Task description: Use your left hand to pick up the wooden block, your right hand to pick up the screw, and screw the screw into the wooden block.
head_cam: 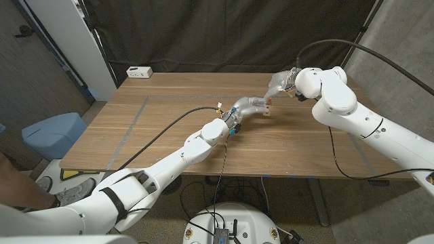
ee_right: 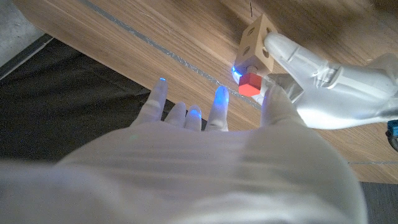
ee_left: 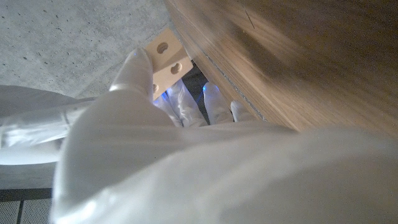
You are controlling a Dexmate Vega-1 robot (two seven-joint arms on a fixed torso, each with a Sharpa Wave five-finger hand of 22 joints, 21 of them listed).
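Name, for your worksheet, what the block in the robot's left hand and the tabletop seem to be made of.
Block: pale, unfinished-looking wood, with faint grain and drilled round holes. Tabletop: brown wood or wood-look laminate; streaked plank grain with a smooth, slightly shiny surface leaves it open.

My left arm stretches from the near edge toward the middle of the tabletop, and my left hand (head_cam: 245, 107) grips the wooden block (ee_right: 256, 38) between thumb and fingers (ee_right: 292, 53). My right arm comes in from the right edge, bent at the elbow (forearm angled back toward the far edge). My right hand (head_cam: 281, 82) hangs near the left, fingers (ee_right: 217, 106) spread apart, holding nothing.
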